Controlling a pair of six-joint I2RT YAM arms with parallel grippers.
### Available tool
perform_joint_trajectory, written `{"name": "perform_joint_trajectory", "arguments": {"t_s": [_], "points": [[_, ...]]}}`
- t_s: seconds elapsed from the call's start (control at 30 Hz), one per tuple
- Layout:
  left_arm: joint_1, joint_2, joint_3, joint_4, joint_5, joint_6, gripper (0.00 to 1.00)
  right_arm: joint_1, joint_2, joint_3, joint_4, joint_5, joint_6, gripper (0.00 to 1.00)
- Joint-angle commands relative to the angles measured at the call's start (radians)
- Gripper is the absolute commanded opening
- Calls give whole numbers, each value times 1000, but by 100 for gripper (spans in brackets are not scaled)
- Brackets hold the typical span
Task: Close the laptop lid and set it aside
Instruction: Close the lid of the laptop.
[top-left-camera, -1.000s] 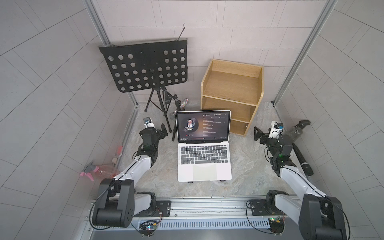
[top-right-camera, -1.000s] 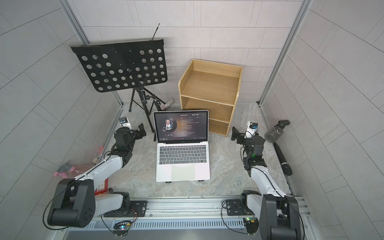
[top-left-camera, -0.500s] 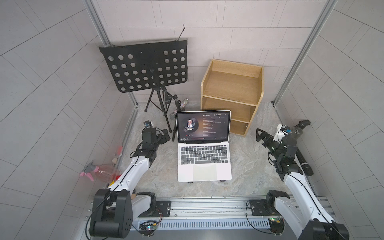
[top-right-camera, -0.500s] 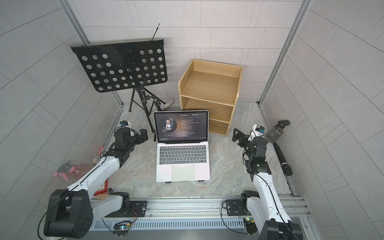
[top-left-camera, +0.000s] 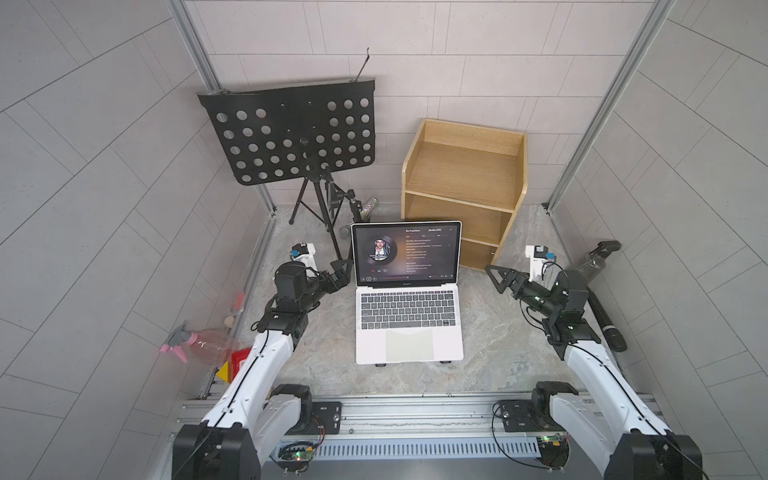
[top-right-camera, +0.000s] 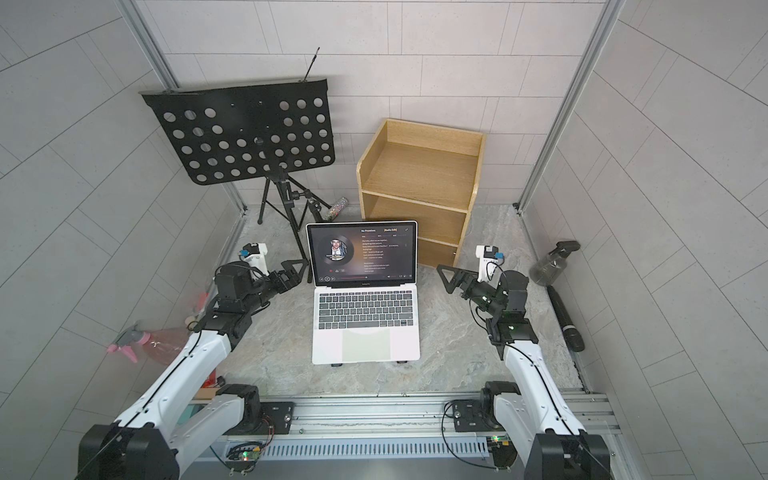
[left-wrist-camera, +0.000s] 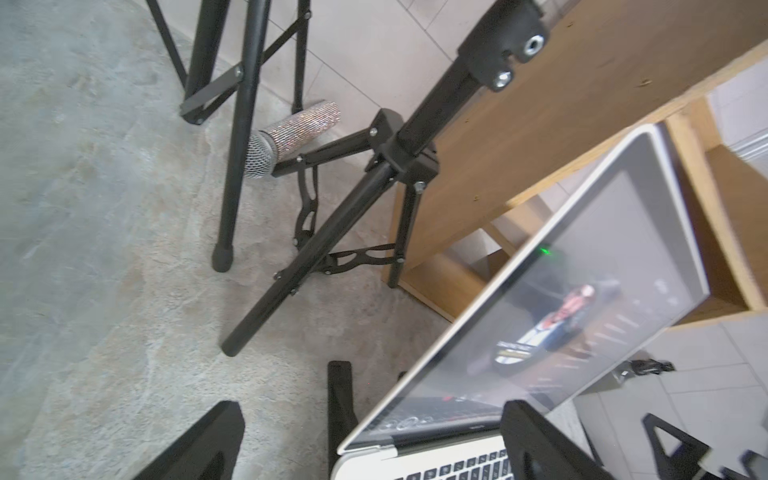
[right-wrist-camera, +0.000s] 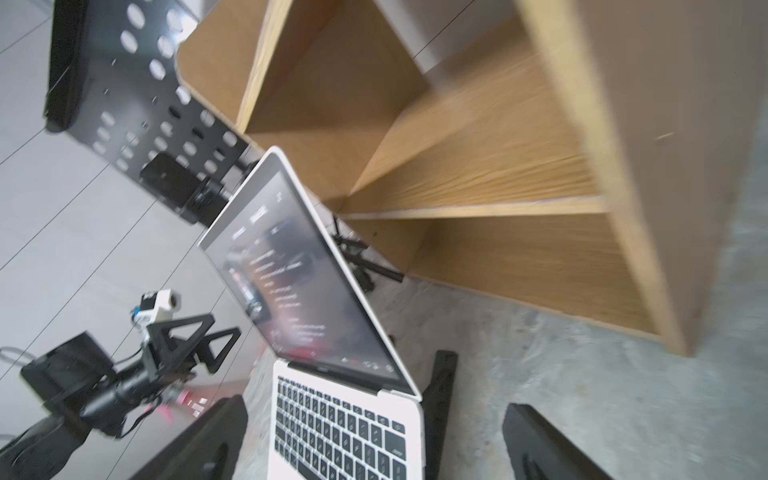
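Note:
The silver-white laptop (top-left-camera: 409, 332) (top-right-camera: 365, 336) stands open mid-floor on a black stand, keyboard towards the arms. Its lid (top-left-camera: 406, 254) (top-right-camera: 361, 254) is upright, with the screen lit. My left gripper (top-left-camera: 340, 270) (top-right-camera: 293, 270) hovers open just off the lid's left edge near the hinge. In the left wrist view the lid (left-wrist-camera: 561, 291) crosses between the open jaws of the gripper (left-wrist-camera: 370, 409) without touching them. My right gripper (top-left-camera: 496, 278) (top-right-camera: 449, 278) is open a short way right of the lid. Its wrist view shows the laptop (right-wrist-camera: 345, 432) and lid (right-wrist-camera: 299, 282) beyond the gripper (right-wrist-camera: 374, 405).
A black music stand (top-left-camera: 291, 137) on a tripod stands behind left, with a sparkly microphone (top-left-camera: 370, 205) at its feet. Directly behind the lid is a wooden shelf unit (top-left-camera: 465, 187). A dark spray bottle (top-left-camera: 594, 259) and black microphone (top-left-camera: 606, 324) lie right, a pink spray bottle (top-left-camera: 199, 343) left.
The left gripper has moved right, close to the lid's left edge. The right arm has stretched out and its gripper has come a little nearer the laptop. The lid has not moved.

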Motion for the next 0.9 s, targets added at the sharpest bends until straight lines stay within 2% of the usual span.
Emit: {"name": "perform_joint_trajectory", "arguments": {"t_s": [0.0, 0.2, 0.37, 0.6, 0.87], "points": [[2, -39, -23, 19, 87, -48, 100, 58, 36, 73, 22, -90, -35, 100], [1, -46, -32, 73, 174, -95, 100, 135, 101, 198, -82, -43, -141, 100], [2, -46, -32, 88, 252, -118, 100, 149, 220, 297, -87, -72, -173, 100], [1, -76, -45, 77, 229, -115, 100, 166, 341, 411, -135, -70, -263, 100], [0, -90, -52, 70, 215, -116, 100, 175, 444, 501, -137, -113, -298, 100]]}}
